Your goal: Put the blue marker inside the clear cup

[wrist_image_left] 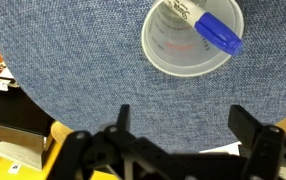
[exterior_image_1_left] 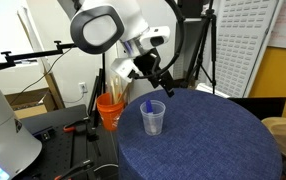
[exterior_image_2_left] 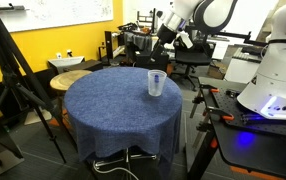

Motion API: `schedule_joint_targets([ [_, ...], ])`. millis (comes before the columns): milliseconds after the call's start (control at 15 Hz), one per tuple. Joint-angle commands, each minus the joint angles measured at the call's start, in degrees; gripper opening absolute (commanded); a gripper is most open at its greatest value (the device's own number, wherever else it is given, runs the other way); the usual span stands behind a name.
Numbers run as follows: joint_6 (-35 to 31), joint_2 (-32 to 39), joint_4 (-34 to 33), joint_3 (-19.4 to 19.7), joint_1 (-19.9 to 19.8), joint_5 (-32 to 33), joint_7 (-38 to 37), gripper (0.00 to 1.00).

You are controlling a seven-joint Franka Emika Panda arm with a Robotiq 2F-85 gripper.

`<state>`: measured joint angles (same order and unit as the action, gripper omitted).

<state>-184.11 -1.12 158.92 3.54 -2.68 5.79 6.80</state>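
Hanging above the table edge, the gripper (wrist_image_left: 180,125) is seen with jaws spread apart and empty.
The blue marker (wrist_image_left: 215,32) is stood inside the clear cup (wrist_image_left: 161,55), its blue end leaned on the rim; the cup is set upright on the blue-clothed table (wrist_image_left: 73,70), near an orange bucket (exterior_image_1_left: 110,108).

Bright even indoor light, soft shadows, small grainy frames, wrist view sharper

Readable text: none at this size.
Small see-through plastic cup (wrist_image_left: 193,45): reddish printed marks on its wall, too blurred to read.
White wall sheet (exterior_image_1_left: 245,35): fine grid of rows, illegible.
White board on yellow wall (exterior_image_2_left: 68,10): faint writing, illegible.
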Motion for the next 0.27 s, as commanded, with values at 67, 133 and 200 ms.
schedule_joint_targets([
  [67, 0.15, -0.87, -0.18, -0.2, -0.17, -0.06, 0.02, 1.0],
  [133, 0.15, -1.15, -0.18, -0.2, -0.17, -0.06, 0.02, 1.0],
  [200, 0.15, -1.3, -0.18, -0.2, -0.17, -0.06, 0.02, 1.0],
])
